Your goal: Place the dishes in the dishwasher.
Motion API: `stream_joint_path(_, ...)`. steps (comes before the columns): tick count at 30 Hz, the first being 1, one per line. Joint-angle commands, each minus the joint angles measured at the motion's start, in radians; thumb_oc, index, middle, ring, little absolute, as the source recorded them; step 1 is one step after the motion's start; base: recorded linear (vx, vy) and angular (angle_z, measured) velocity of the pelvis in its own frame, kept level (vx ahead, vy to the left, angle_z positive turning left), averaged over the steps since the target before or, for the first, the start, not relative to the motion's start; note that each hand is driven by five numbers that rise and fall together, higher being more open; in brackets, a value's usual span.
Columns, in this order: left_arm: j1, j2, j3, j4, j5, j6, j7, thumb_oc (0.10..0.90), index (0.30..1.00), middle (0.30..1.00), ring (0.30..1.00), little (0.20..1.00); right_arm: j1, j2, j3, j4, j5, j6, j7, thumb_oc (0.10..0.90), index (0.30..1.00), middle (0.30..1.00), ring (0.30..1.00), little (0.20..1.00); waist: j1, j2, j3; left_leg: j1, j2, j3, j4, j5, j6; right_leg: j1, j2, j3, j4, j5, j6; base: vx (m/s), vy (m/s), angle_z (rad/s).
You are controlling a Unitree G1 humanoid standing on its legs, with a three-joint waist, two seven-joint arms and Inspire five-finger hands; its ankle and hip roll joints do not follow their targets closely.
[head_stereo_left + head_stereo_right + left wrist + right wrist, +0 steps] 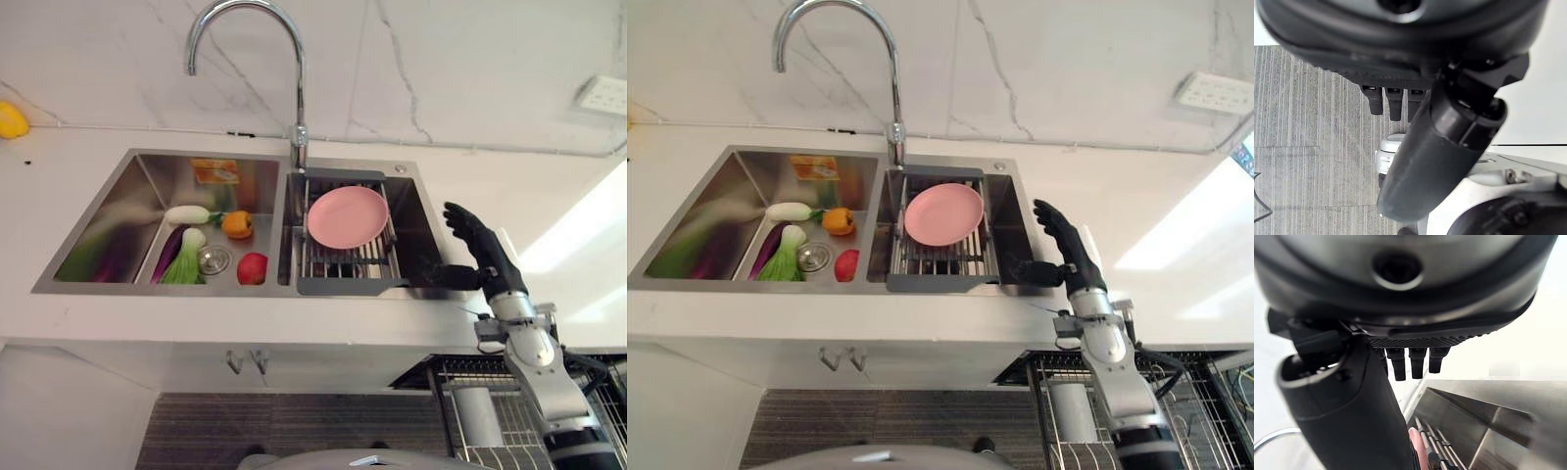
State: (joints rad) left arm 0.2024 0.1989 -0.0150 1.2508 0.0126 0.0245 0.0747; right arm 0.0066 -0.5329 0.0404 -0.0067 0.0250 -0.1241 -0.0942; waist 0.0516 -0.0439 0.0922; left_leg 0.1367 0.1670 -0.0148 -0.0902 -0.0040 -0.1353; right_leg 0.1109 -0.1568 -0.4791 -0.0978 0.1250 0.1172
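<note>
My right robot hand (pixel 477 242) hangs over the right edge of the sink (pixel 118 191), fingers straight and spread, thumb (pixel 453 277) pointing toward the basin, and it grasps nothing. The pink plate (pixel 347 216), the dish I must move, lies to the left of this hand and a little beyond it, tilted on the drying rack (pixel 345 264) that sits in the right basin, apart from the fingers. I judge the step now is the reach for the plate. To do it well, I would bring the hand left over the rack, lower it to the near right rim of the plate, put the fingers under the raised edge and the thumb on top, then close gently, because a smooth tilted plate can slide along the bars. The dishwasher basket (pixel 490 411) is below the hand, under the table (pixel 294 328), pulled out, so the way down after lifting is short. In the left basin, far left of the hand, lie vegetables (pixel 191 250), and I leave them alone. My left robot hand (pixel 1400 98) hangs over the floor (pixel 1308 137) with relaxed fingers and holds nothing. The basket is cut off by the picture edge, so I cannot tell which slots are free, and the underside of the plate is hidden.
</note>
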Motion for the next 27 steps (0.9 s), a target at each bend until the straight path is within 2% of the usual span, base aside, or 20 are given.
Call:
stream_joint_path(1, -0.059, 0.019, -0.039, 0.049, 0.022, -0.016, 0.002, 0.800, 0.900, 0.900, 0.900, 0.900, -0.184, -0.101, -0.017, -0.043, -0.098, -0.081, -0.065, 0.800, 0.900, 0.900, 0.900, 0.900, 0.042, 0.011, -0.025, 0.001, 0.012, 0.050, 0.018, -0.038, 0.006, 0.001, -0.063, -0.002, 0.050, -0.094, 0.059, 0.01, -0.023, 0.17)
stream_joint_path(7, -0.053, 0.028, -0.058, 0.044, 0.027, -0.019, 0.003, 0.800, 0.900, 0.900, 0.900, 0.900, -0.306, -0.195, 0.076, 0.050, -0.197, -0.070, -0.087, 0.800, 0.900, 0.900, 0.900, 0.900, 0.067, 0.016, -0.029, -0.010, 0.013, 0.037, 0.013, -0.023, 0.000, 0.016, -0.057, -0.016, 0.038, -0.097, 0.050, 0.02, -0.035, 0.11)
stream_joint_path(9, -0.051, 0.042, -0.062, 0.043, 0.021, -0.022, 0.006, 0.800, 0.900, 0.900, 0.900, 0.900, -0.381, -0.239, 0.152, 0.118, -0.252, -0.059, -0.091, 0.800, 0.900, 0.900, 0.900, 0.900, 0.082, 0.021, -0.030, -0.015, 0.017, 0.026, 0.013, -0.023, -0.006, 0.026, -0.048, -0.024, 0.030, -0.104, 0.047, 0.04, -0.039, 0.25)
stream_joint_path(14, -0.049, 0.051, -0.056, 0.055, 0.000, -0.026, 0.014, 0.800, 0.900, 0.900, 0.900, 0.900, -0.461, -0.280, 0.249, 0.184, -0.293, -0.052, -0.082, 0.800, 0.900, 0.900, 0.900, 0.900, 0.096, 0.026, -0.025, -0.026, 0.015, 0.014, 0.013, -0.016, -0.012, 0.033, -0.046, -0.038, 0.029, -0.105, 0.045, 0.01, -0.016, 0.12)
stream_joint_path(24, -0.055, 0.046, -0.051, 0.088, 0.004, -0.021, 0.007, 0.800, 0.900, 0.900, 0.900, 0.900, -0.437, -0.298, 0.273, 0.143, -0.277, -0.072, -0.040, 0.800, 0.900, 0.900, 0.900, 0.900, 0.086, 0.030, -0.029, -0.020, 0.016, 0.016, 0.010, -0.020, -0.012, 0.039, -0.045, -0.043, 0.030, -0.109, 0.043, 0.01, -0.007, 0.09)
stream_joint_path(27, -0.061, 0.041, -0.048, 0.085, 0.005, -0.022, 0.001, 0.800, 0.900, 0.900, 0.900, 0.900, -0.415, -0.305, 0.267, 0.109, -0.288, -0.076, -0.029, 0.800, 0.900, 0.900, 0.900, 0.900, 0.070, 0.026, -0.035, -0.017, 0.010, 0.023, 0.008, -0.020, -0.006, 0.034, -0.051, -0.036, 0.029, -0.106, 0.045, 0.00, 0.010, -0.03)
